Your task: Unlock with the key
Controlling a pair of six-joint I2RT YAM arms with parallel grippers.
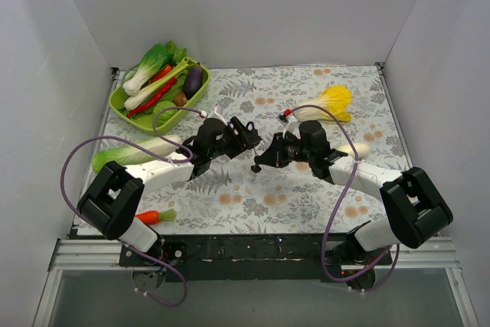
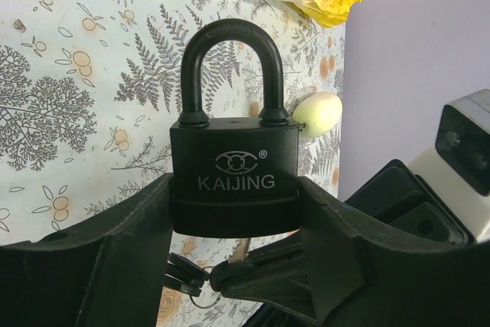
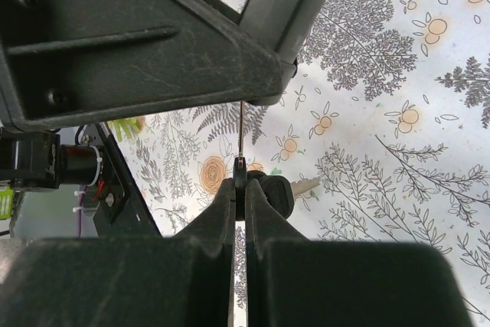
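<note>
Clamping the padlock [image 2: 233, 166], left hand [image 2: 235, 198] hides its underside.

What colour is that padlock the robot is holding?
The padlock is black, shackle included; left wrist view shows it best.

We log both arms stretched forward and angled inward, left arm [image 1: 157, 174] and right arm [image 1: 367, 174] meeting tip to tip near the middle. Left gripper [image 1: 246, 137]: fingers [image 2: 115, 250] clamped on both sides of the padlock [image 2: 233, 178]. Right gripper [image 1: 264, 162]: fingers [image 3: 214, 220] pressed nearly together, pinching the key [image 3: 240, 135].
</note>
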